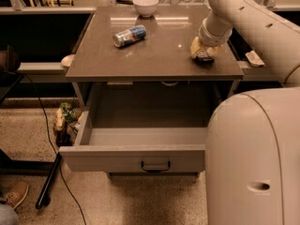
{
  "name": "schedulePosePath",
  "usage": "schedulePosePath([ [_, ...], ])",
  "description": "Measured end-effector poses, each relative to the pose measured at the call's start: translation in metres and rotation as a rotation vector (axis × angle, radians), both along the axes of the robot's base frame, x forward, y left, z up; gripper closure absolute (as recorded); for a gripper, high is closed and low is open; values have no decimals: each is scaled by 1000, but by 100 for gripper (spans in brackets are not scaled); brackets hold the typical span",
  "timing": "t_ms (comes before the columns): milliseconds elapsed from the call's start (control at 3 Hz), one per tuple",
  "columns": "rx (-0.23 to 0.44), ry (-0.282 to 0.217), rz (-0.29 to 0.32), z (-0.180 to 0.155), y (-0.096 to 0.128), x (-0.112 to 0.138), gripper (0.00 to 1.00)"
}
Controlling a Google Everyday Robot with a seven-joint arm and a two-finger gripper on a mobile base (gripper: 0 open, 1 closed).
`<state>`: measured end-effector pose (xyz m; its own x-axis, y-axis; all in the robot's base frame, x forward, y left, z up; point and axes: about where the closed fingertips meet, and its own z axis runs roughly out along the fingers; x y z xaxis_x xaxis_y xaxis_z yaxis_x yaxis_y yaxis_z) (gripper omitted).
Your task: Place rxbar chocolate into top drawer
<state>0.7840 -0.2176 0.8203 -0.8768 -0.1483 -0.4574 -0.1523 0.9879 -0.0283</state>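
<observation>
Seemingly the bar [205,58] lies just under the gripper [201,51]; its hold I cannot tell. Light, flat, slippery, I judge: pinch the long edges.

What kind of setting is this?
Probably a robot test area in a lab or office: a grey counter with its top drawer open, a bowl and can on it, a speckled floor. The gripper sits at the counter's right side.
</observation>
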Motion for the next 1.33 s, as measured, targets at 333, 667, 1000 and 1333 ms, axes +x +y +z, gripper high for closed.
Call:
schedulePosePath([
  [333,34,-64,54,19,5,-9,100],
  [667,91,-169,139,49,17,-32,100],
  [1000,173,-214,264,60,41,-73,100],
  [1333,173,-214,264,60,41,-73,100],
])
